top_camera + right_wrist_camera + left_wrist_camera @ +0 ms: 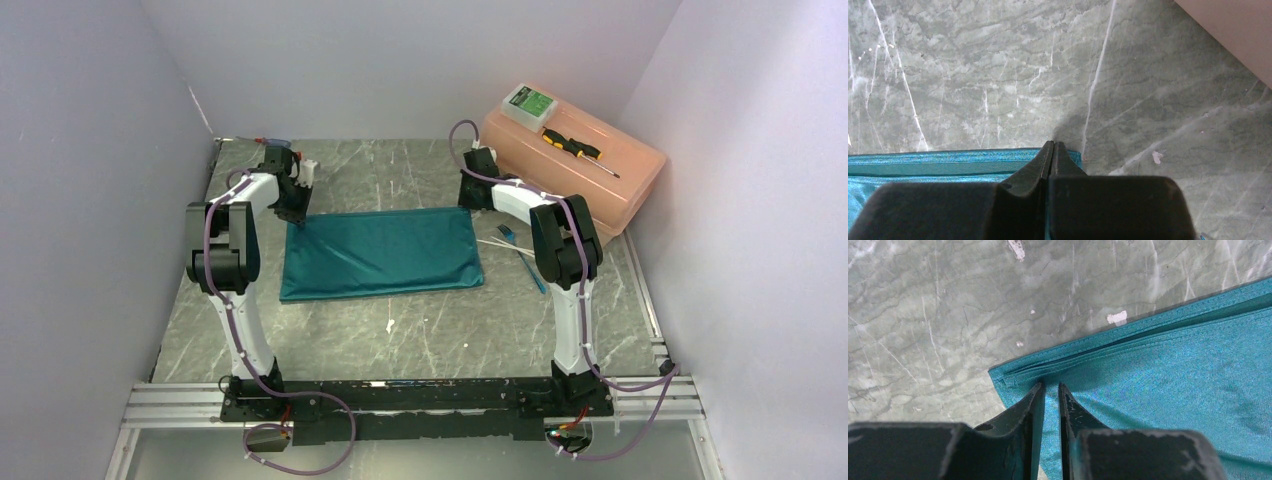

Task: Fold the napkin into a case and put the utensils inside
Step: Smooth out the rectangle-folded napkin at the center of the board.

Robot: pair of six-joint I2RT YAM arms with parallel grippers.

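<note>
The teal napkin (pixel 380 255) lies flat mid-table as a wide oblong, with several layers showing along its far edge (pixel 1173 365). My left gripper (pixel 299 218) stands on its far left corner. Its jaws (pixel 1050 385) are nearly together with cloth in the narrow gap, and creases run out from the tips. My right gripper (pixel 468 203) is at the far right corner, its jaws (pixel 1053 143) pressed shut over the napkin's (pixel 948 160) corner. The utensils lie on the table right of the cloth: white sticks (pixel 492 243) and a blue utensil (pixel 533 270), partly hidden by the right arm.
A peach box (pixel 600 175) stands at the back right, close to the right arm, with its corner in the right wrist view (pixel 1238 30). On it lie a yellow-and-black screwdriver (pixel 570 146) and a small green-and-white case (pixel 530 102). White walls close in three sides.
</note>
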